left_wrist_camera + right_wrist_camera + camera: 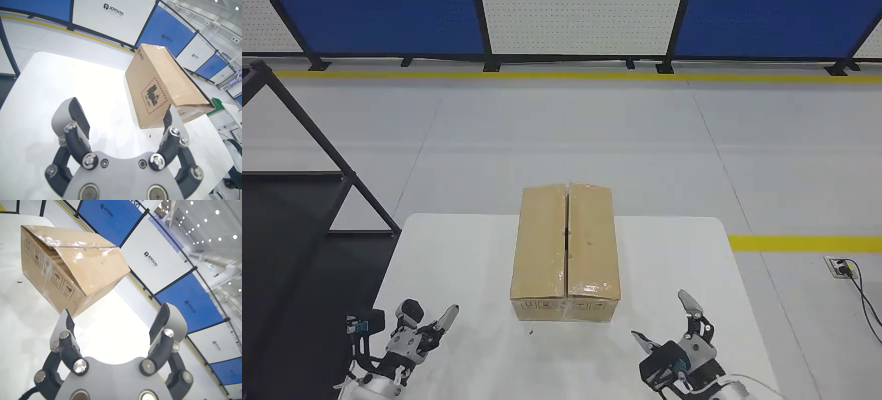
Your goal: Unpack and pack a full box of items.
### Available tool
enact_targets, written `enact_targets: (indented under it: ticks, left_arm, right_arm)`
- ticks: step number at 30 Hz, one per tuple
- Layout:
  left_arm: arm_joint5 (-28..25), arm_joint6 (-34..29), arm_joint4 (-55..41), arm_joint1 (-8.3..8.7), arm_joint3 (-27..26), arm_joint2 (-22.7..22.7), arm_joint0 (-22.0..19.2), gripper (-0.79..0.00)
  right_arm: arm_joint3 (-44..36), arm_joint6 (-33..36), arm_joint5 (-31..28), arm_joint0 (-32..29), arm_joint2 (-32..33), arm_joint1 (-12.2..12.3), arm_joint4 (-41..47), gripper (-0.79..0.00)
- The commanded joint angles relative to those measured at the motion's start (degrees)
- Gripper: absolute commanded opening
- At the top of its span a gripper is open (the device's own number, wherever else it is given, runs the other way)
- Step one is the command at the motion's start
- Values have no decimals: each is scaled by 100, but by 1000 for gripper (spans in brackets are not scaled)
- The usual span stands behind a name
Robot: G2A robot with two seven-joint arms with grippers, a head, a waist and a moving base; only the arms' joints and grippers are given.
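A closed brown cardboard box [566, 250] stands in the middle of the white table [462, 280], its top flaps meeting along a taped centre seam. In the left wrist view the box [151, 87] shows a side with a red-bordered label; in the right wrist view the box [75, 260] shows glossy tape and handling symbols. My left gripper [428, 320] [122, 111] is open near the table's front left, apart from the box. My right gripper [666, 320] [116, 315] is open near the front right, also apart from it. Both hold nothing.
A small dark scrap [530, 327] lies on the table just in front of the box. A black metal frame [302, 130] stands to the left of the table. Blue and white partition panels [572, 25] line the far floor.
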Motion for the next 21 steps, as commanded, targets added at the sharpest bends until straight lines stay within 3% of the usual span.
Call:
enact_targets:
  ticks: [1, 8, 18, 21]
  left_arm:
    - [86, 73, 132, -9, -27, 47, -6, 0]
    - [402, 188, 102, -47, 91, 92, 6, 0]
    - [405, 188, 100, -49, 98, 86, 7, 0]
    - [651, 145, 170, -65, 105, 138, -89, 0]
  right_arm:
    - [19, 155, 64, 146, -241, -24, -408, 0]
    - [214, 833, 292, 511, -810, -127, -1181, 0]
    - [210, 795, 287, 514, -835, -130, -1202, 0]
    - [228, 703, 265, 637, -1096, -159, -1584, 0]
